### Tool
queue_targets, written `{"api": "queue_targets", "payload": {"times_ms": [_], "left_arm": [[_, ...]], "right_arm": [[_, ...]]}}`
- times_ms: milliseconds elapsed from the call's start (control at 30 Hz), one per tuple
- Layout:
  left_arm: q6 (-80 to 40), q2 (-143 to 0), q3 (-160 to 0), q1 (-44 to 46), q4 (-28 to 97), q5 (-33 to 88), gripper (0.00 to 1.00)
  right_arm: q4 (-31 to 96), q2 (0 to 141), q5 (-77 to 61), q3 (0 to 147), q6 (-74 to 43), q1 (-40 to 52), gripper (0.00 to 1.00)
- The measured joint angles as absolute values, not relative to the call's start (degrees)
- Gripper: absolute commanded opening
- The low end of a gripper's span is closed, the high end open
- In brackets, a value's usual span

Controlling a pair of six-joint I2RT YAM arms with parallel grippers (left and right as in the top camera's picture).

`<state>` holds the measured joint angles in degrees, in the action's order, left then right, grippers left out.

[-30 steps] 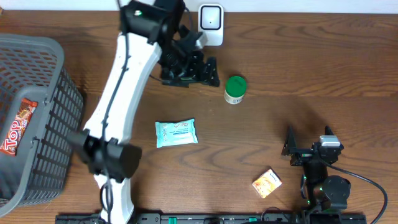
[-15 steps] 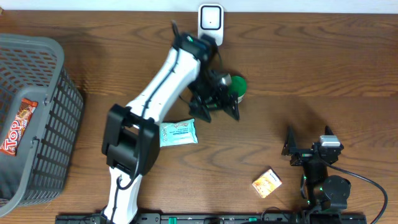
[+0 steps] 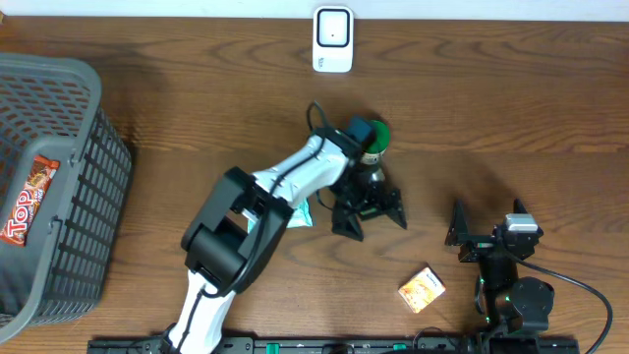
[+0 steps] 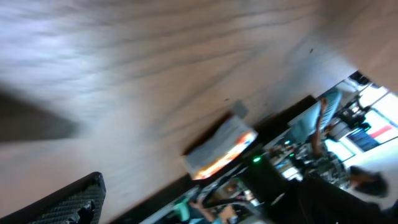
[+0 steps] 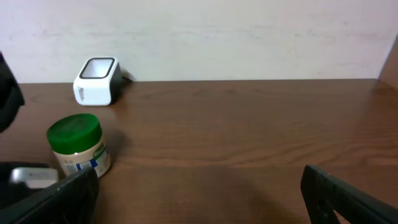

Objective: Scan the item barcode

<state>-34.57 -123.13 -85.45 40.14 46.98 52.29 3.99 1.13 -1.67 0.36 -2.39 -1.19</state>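
Three loose items lie on the table. A green-lidded jar [image 3: 374,133] [image 5: 78,145] stands mid-table, partly covered by my left arm. A teal wipes packet [image 3: 299,213] is mostly hidden under that arm. A small orange box [image 3: 422,289] [image 4: 220,153] lies front right. The white barcode scanner [image 3: 333,39] [image 5: 96,79] stands at the back edge. My left gripper [image 3: 373,221] hangs open just in front of the jar, holding nothing; its wrist view is motion-blurred. My right gripper [image 3: 487,218] [image 5: 199,202] rests open at front right, also holding nothing.
A grey mesh basket [image 3: 69,187] with a red snack pack [image 3: 28,202] fills the left side. The left arm's white links [image 3: 285,182] stretch diagonally from the front edge to mid-table.
My left arm has swung from beside the scanner at the back, forward and right past the jar, and now covers most of the wipes packet. The right arm has not moved.
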Motion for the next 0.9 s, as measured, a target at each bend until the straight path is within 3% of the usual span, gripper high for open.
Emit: {"api": "queue_targets", "payload": {"times_ms": [200,900], "left_arm": [[-47.6,-123.1,-85.4,43.9,44.6,52.7,0.98],[-73.7,-123.1,-85.4,52.7,44.2,51.0,0.98]], "right_arm": [[4.0,1.1,-1.7,0.4,-2.4,-1.2,0.99],[4.0,1.1,-1.7,0.4,-2.4,-1.2,0.99]]}}
